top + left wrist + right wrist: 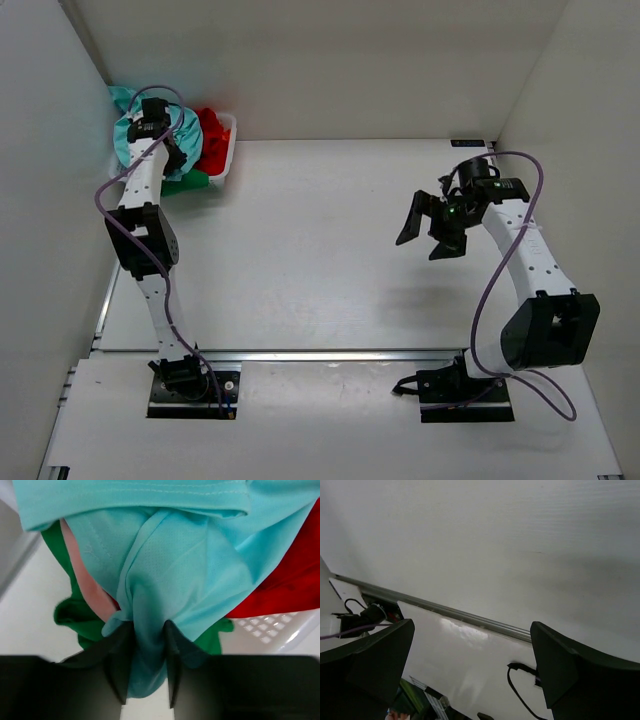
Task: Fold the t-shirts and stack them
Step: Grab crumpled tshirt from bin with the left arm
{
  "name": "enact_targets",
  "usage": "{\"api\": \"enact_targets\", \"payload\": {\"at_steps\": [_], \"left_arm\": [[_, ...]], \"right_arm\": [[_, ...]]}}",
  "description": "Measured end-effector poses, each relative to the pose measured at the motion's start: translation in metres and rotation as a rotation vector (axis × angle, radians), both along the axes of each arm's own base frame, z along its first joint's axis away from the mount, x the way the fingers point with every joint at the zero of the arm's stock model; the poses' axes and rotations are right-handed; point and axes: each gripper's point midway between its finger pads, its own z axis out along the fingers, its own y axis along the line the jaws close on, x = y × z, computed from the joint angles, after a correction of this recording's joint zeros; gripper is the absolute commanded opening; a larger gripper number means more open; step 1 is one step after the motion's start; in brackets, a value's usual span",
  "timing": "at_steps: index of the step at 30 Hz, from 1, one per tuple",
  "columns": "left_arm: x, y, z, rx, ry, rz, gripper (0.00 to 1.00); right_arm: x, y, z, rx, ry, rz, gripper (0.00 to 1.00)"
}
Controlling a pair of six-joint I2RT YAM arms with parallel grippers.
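Teal t-shirt [190, 580] heaped on the red [295, 580], green [75, 615] and pink [95, 595] shirts at the white basket [280, 630], far-left table corner. Left gripper [148, 650] narrowed, fingers pinching a bunched fold of the teal cloth. Right gripper [428, 232] spread wide, holding nothing, above the table [320, 260], right side.

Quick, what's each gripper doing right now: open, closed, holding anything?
Left gripper: closed on a bunched fold of the teal t-shirt.
Right gripper: open, holding nothing.
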Motion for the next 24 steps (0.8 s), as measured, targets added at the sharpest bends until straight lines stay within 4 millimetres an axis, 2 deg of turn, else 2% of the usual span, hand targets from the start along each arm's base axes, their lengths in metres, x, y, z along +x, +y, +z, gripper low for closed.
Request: {"api": "enact_targets", "payload": {"at_steps": [2,3,5,7,9,10,11,12,13,15,16,17,18,19,23,24], "left_arm": [[0.001,-0.003,0.0,-0.006,-0.004,-0.005,0.22],[0.002,-0.004,0.001,-0.006,-0.008,-0.007,0.1],[0.005,-0.006,0.006,-0.013,-0.025,-0.004,0.0],[0.009,-0.008,0.014,-0.025,-0.049,-0.004,0.0],[0.014,-0.011,0.023,-0.043,-0.083,-0.002,0.0],[0.016,-0.012,0.028,-0.05,-0.099,-0.002,0.0],[0.019,-0.012,0.033,-0.058,-0.117,-0.002,0.0],[0.022,-0.014,0.037,-0.068,-0.136,-0.005,0.0],[0.024,-0.015,0.04,-0.075,-0.148,-0.009,0.0],[0.028,-0.017,0.045,-0.091,-0.172,-0.021,0.0],[0.03,-0.019,0.048,-0.098,-0.182,-0.03,0.0],[0.031,-0.021,0.051,-0.104,-0.192,-0.039,0.06],[0.032,-0.023,0.053,-0.111,-0.201,-0.05,0.12],[0.033,-0.025,0.056,-0.117,-0.209,-0.061,0.28],[0.037,-0.033,0.07,-0.148,-0.26,-0.1,0.39],[0.036,-0.035,0.075,-0.154,-0.269,-0.109,0.38]], "right_arm": [[-0.002,0.012,0.006,0.013,-0.003,0.025,0.99],[-0.003,0.019,0.01,0.018,-0.014,0.048,0.99],[-0.004,0.034,0.02,0.036,-0.041,0.093,0.99],[-0.005,0.045,0.028,0.081,-0.061,0.125,0.97],[-0.004,0.042,0.027,0.138,-0.064,0.105,0.93],[-0.003,0.036,0.023,0.172,-0.061,0.078,0.75],[-0.004,0.03,0.017,0.203,-0.054,0.051,0.4],[-0.006,0.024,0.01,0.237,-0.038,0.023,0.16],[-0.009,0.019,0.004,0.272,-0.016,-0.012,0.0],[-0.015,0.013,-0.005,0.328,0.026,-0.053,0.02],[-0.016,0.015,-0.005,0.356,0.029,-0.051,0.17],[-0.016,0.019,-0.002,0.387,0.022,-0.034,0.57],[-0.016,0.024,0.002,0.407,0.01,-0.012,0.63],[-0.015,0.028,0.007,0.409,-0.008,0.019,0.64],[-0.004,0.044,0.036,0.413,-0.129,0.13,0.45],[-0.002,0.045,0.041,0.416,-0.155,0.146,0.38]]}}
